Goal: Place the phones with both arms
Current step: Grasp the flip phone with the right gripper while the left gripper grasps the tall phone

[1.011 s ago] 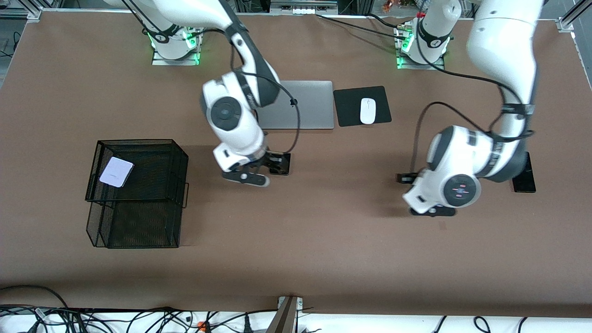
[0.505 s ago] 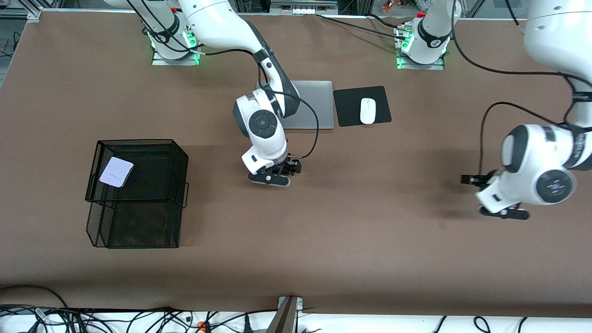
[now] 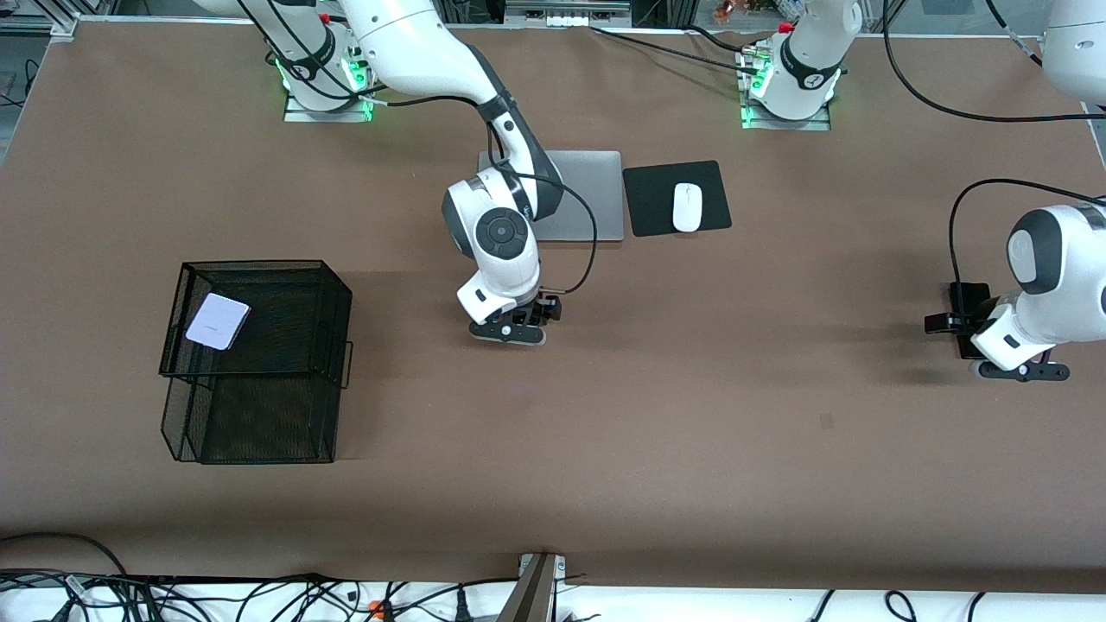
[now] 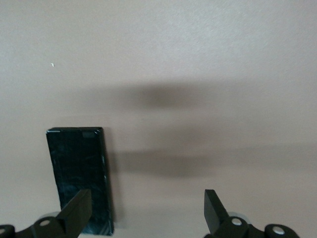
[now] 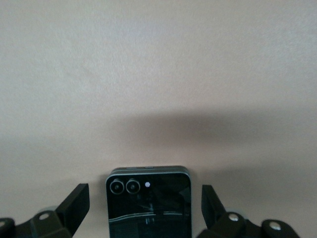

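Brown, matte and smooth, the worktop [image 3: 657, 449] carries every item. A black wire-mesh basket [image 3: 256, 363] stands toward the right arm's end of the worktop; the small squarish pale lilac-white phone [image 3: 217, 321] lies flat on its upper tier. The right gripper [image 3: 529, 316] is positioned low over the small squarish black phone [image 5: 148, 202], near the middle of the worktop and nearer to the front camera than the silver laptop [image 3: 581, 195]. In the right wrist view its jaws are spread wide, one finger on each side of the glossy phone and clear of its edges; two round camera lenses show on the phone's face. The left gripper [image 3: 961, 323] is positioned over the longer slim black slab [image 4: 79, 176] toward the left arm's end of the worktop. In the left wrist view its jaws are also spread wide, with one fingertip [image 4: 79, 208] over the slab's edge and the other over bare worktop. A white computer mouse [image 3: 687, 207] rests on a black square pad [image 3: 655, 199] beside the laptop.
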Motion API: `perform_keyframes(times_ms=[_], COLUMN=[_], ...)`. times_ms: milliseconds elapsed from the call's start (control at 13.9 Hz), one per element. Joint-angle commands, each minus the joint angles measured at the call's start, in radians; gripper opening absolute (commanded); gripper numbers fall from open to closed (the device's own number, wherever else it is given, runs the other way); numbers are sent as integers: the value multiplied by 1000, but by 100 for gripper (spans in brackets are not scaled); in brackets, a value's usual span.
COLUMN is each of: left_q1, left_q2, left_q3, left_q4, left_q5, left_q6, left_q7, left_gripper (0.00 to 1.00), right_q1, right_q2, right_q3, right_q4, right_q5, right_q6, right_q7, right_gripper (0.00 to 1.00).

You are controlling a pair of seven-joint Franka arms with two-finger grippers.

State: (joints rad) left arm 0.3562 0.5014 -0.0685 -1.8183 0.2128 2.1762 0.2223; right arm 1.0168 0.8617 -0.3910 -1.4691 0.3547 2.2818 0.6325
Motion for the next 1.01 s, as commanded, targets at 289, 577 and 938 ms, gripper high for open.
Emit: perform_keyframes(times_ms=[289, 577, 938], left_q1=[161, 231, 248], left_q2=[34, 74, 109], left_q3=[-17, -19, -19], left_q4=[-46, -91, -113], left_q5=[19, 5, -33], left_q6=[186, 327, 404], left_q7=[233, 240, 168], left_gripper=[100, 100, 100], right_q1=[28, 29, 40], right_q2=[-1, -1, 0], right_q3=[-9, -9, -11], right_q4=[-30, -39, -39], right_q5=[-14, -14, -14], right_q6=[-8, -5, -1], right_q7=[-85, -102, -94], right_gripper=[100, 100, 37])
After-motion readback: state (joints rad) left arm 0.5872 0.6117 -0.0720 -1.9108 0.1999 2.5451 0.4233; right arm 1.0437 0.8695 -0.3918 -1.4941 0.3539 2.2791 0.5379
